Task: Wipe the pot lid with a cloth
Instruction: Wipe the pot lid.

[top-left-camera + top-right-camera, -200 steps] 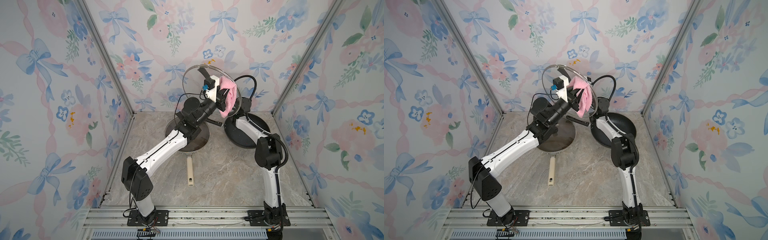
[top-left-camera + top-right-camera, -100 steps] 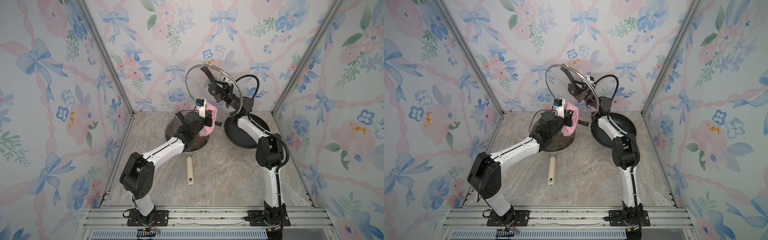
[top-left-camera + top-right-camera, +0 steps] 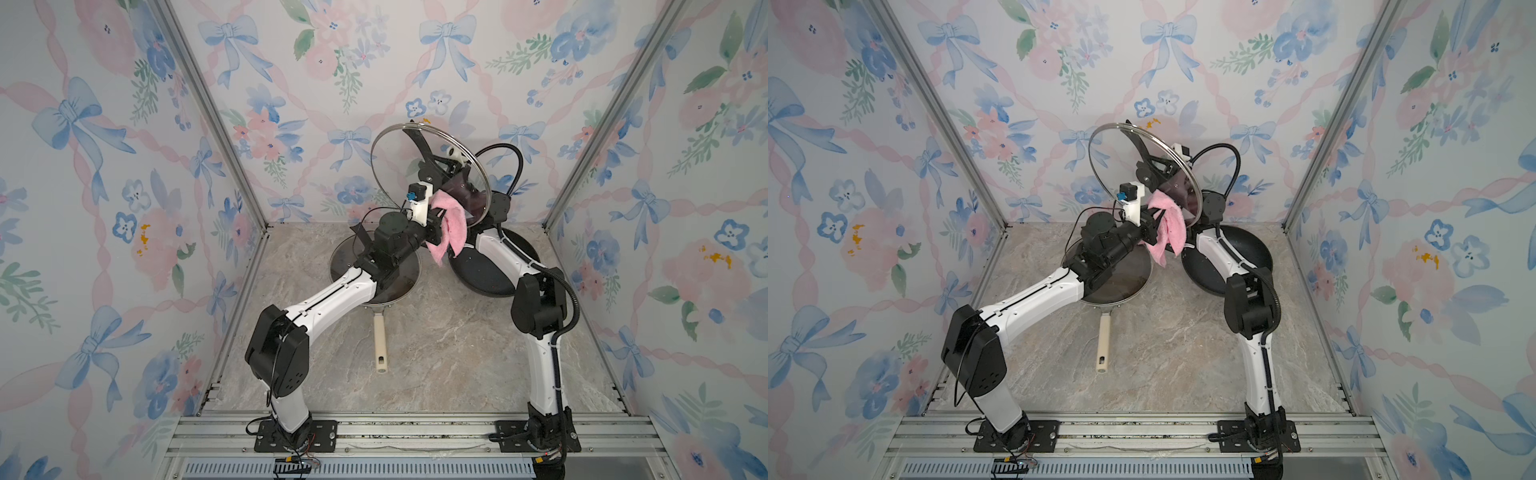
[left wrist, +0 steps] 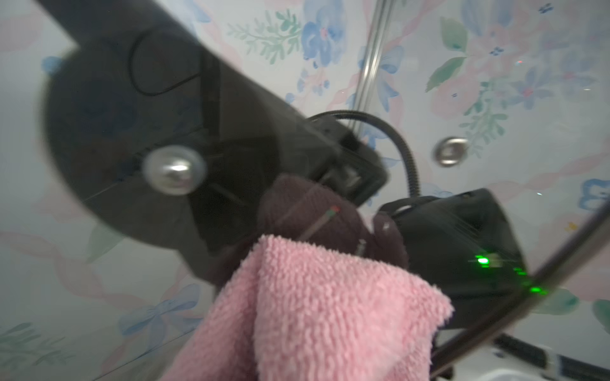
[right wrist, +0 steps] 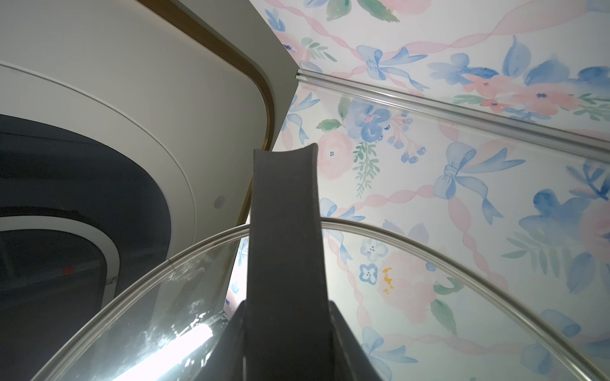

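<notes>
In both top views the tabletop [image 3: 457, 365] lies open from three through six to nine o'clock, save the cream pan handle [image 3: 380, 345] pointing to six, while toward twelve the steel pan [image 3: 409, 282], black pan [image 3: 478, 278], raised glass lid [image 3: 390, 166], left arm [image 3: 332, 295] and right arm [image 3: 498, 253] block passage.

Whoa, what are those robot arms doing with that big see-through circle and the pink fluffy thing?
They are cleaning a pot lid. The right gripper holds the glass pot lid up in the air by its black handle, tipped on edge. The left gripper pinches a pink cloth and presses it against the lower part of the lid. Down on the table sit a pan with a beige handle and a black pan.
</notes>
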Motion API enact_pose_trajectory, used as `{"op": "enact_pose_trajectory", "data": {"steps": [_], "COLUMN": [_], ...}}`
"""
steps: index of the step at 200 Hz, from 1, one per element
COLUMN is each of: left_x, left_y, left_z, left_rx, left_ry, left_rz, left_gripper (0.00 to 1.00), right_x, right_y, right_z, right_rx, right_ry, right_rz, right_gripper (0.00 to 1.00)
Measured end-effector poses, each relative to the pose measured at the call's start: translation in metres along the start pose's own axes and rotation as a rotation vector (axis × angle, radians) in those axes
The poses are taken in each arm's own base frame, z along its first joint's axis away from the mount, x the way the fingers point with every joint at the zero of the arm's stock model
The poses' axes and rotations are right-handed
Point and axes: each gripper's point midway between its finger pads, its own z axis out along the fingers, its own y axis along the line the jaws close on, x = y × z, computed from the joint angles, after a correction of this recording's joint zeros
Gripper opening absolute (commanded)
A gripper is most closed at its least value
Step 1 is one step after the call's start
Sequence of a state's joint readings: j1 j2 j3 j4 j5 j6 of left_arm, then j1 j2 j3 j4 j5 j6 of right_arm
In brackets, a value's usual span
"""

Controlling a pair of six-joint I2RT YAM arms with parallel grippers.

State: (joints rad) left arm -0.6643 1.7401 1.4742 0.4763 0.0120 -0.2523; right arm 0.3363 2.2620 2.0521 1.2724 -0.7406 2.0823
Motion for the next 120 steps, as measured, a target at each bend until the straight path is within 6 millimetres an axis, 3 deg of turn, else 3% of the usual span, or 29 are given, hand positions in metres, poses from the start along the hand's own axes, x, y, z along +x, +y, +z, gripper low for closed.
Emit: {"op": "enact_pose_trajectory", "data": {"steps": [26, 38, 50, 64, 81, 103, 111, 120], "left_x": [0.015, 0.018, 0.015, 0.005, -0.020, -0.074, -0.094, -0.112], "left_y": [0.080, 0.097, 0.095, 0.074, 0.022, -0.062, -0.083, -0.093], "left_z": [-0.010, -0.016, -0.018, -0.015, -0.007, -0.008, -0.012, -0.016], "left_rx": [-0.233, -0.289, -0.296, -0.254, -0.135, 0.080, 0.138, 0.170], "left_ry": [0.028, 0.038, 0.037, 0.023, -0.017, -0.128, -0.175, -0.221], "left_rz": [0.006, 0.009, 0.009, 0.015, 0.038, 0.057, 0.060, 0.067], "left_gripper": [0.00, 0.00, 0.00, 0.00, 0.00, 0.00, 0.00, 0.00], "right_x": [-0.003, -0.003, -0.003, -0.002, 0.000, 0.002, 0.003, 0.005], "right_y": [-0.009, -0.016, -0.020, -0.023, -0.023, -0.020, -0.019, -0.017], "right_z": [-0.007, -0.010, -0.012, -0.013, -0.011, -0.008, -0.006, -0.004], "right_rx": [0.016, 0.028, 0.038, 0.044, 0.041, 0.035, 0.031, 0.027], "right_ry": [-0.012, -0.018, -0.020, -0.017, -0.014, -0.007, -0.003, 0.002], "right_rz": [0.008, 0.021, 0.029, 0.035, 0.035, 0.033, 0.031, 0.031], "right_gripper": [0.00, 0.00, 0.00, 0.00, 0.00, 0.00, 0.00, 0.00]}}
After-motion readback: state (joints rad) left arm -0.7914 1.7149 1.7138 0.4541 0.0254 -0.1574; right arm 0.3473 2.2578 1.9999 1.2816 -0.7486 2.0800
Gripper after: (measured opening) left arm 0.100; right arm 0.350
